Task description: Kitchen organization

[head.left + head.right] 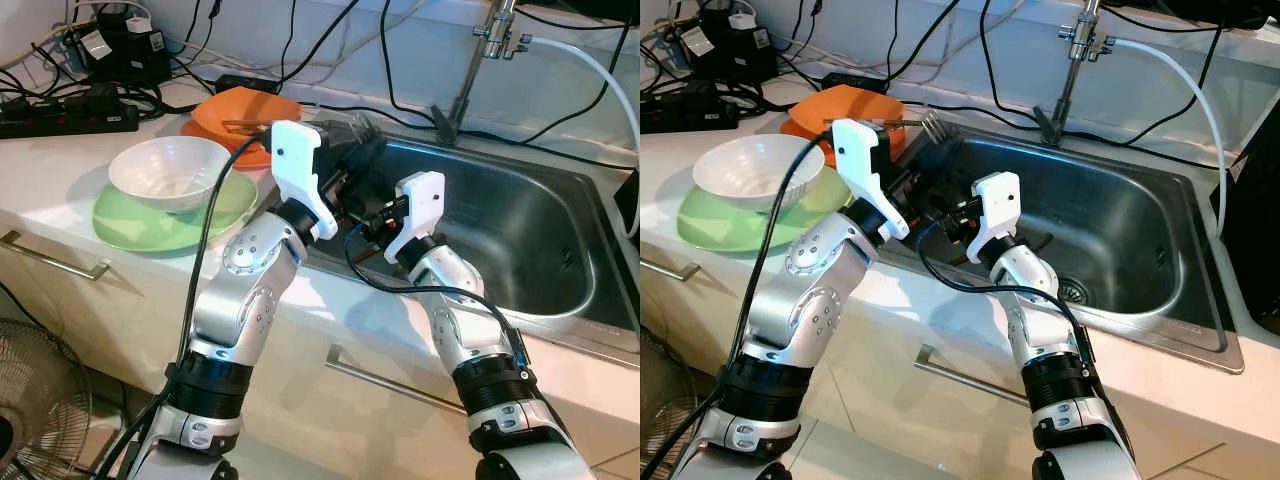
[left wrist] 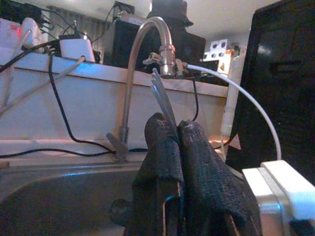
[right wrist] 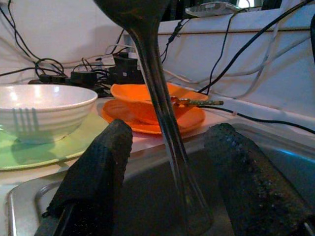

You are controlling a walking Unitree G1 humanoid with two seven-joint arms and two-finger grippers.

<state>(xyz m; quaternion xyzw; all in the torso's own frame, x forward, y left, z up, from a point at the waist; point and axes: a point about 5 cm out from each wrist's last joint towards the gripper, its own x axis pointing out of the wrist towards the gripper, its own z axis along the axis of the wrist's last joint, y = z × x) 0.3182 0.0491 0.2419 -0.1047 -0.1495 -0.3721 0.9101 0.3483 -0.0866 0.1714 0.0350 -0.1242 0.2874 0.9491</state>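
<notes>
**Colours at the sink**

White bowl [image 1: 168, 170], faintly ribbed, on a pale green plate [image 1: 150, 225]. Orange bowl [image 3: 147, 101] on an orange plate [image 3: 152, 123]. Steel-grey sink [image 1: 520, 230]. Black fingers [image 2: 202, 172] pinch a silvery fork [image 2: 162, 98]; the spoon [image 3: 157, 98] looks dark, perhaps shadowed metal.

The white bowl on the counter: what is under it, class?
The white bowl sits on a green plate, whose rim shows around it. The plate's middle is covered by the bowl, so anything between them cannot be seen.

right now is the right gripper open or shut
Open: in the right wrist view its two black fingers stand apart, with the spoon handle between them, touching neither.
</notes>
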